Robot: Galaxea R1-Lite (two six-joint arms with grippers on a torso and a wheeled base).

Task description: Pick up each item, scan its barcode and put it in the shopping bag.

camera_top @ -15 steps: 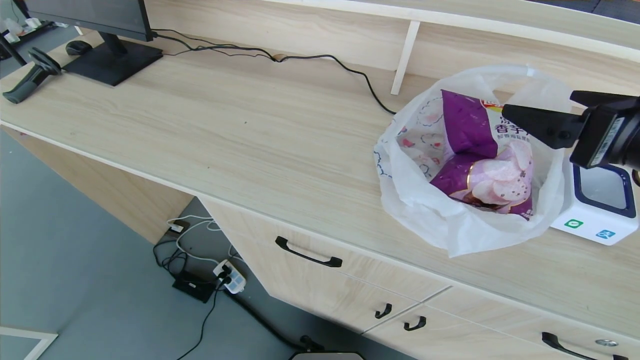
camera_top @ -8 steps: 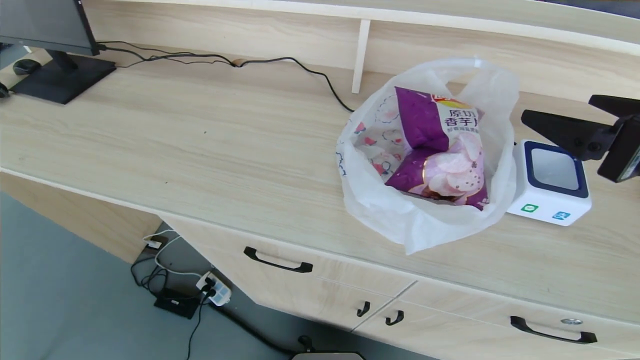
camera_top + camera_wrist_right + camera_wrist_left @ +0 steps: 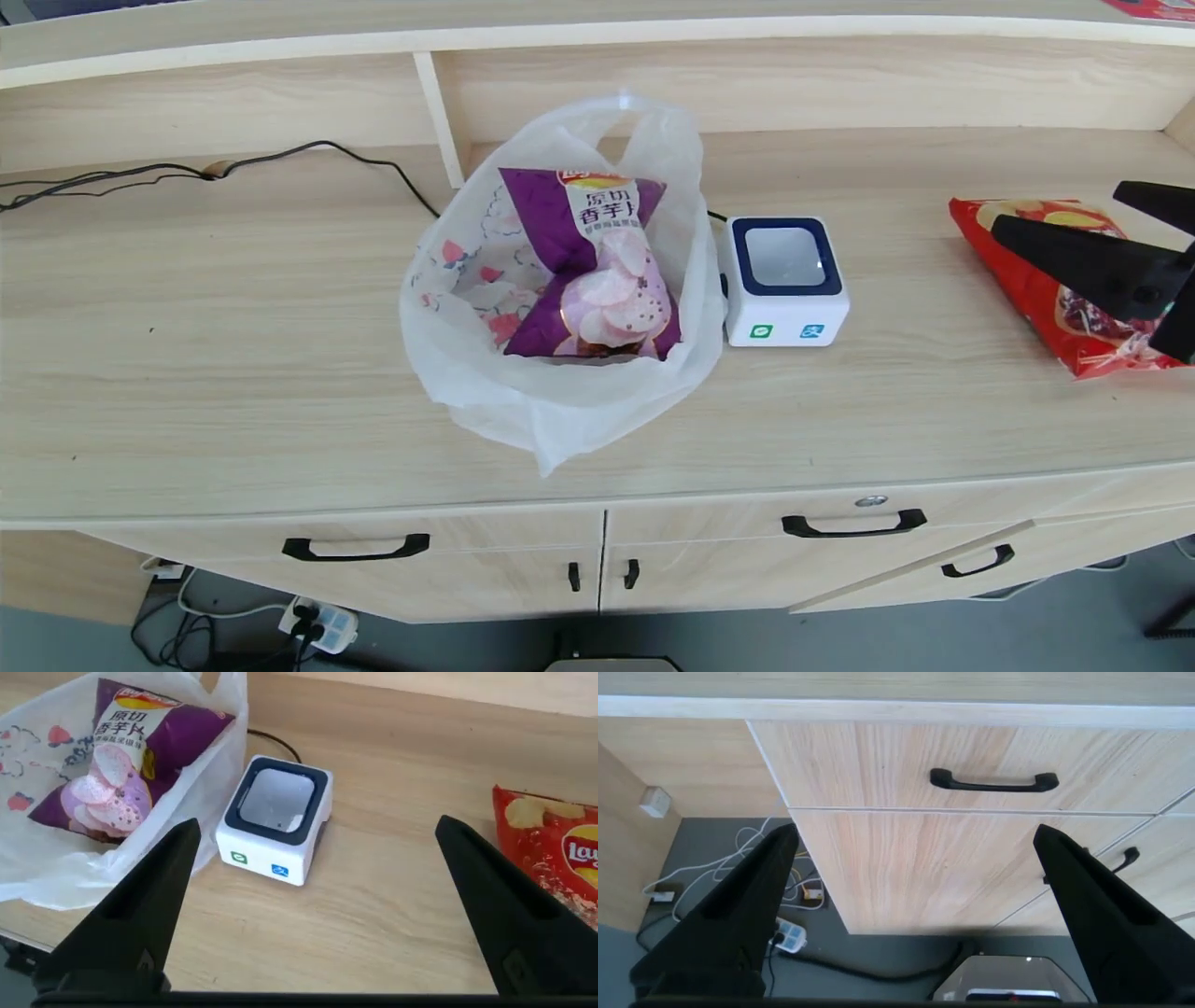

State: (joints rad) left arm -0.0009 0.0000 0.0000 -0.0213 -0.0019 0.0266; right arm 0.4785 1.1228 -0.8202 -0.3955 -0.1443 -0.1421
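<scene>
Two claws, both spread wide. The right gripper (image 3: 1055, 207) hangs over the far right of the pale wooden counter (image 3: 233, 373), its black fingers parted above a glossy red crisp packet (image 3: 1083, 331), which lies flat on the wood; I cannot tell whether a finger touches it. The left gripper (image 3: 915, 831) sits low, in front of the counter's wooden drawer fronts, facing a drawer with a black bar handle (image 3: 993, 781).

Out from the red packet, towards the robot's left, stands a small white cube scanner with a dark blue frame round its top window (image 3: 786, 280). Just beside it is the thin white plastic shopping bag (image 3: 560, 411), mouth open, with a purple crisp packet (image 3: 597, 271) propped upright inside. A black cable (image 3: 373, 163) trails along the back of the counter behind the bag.
</scene>
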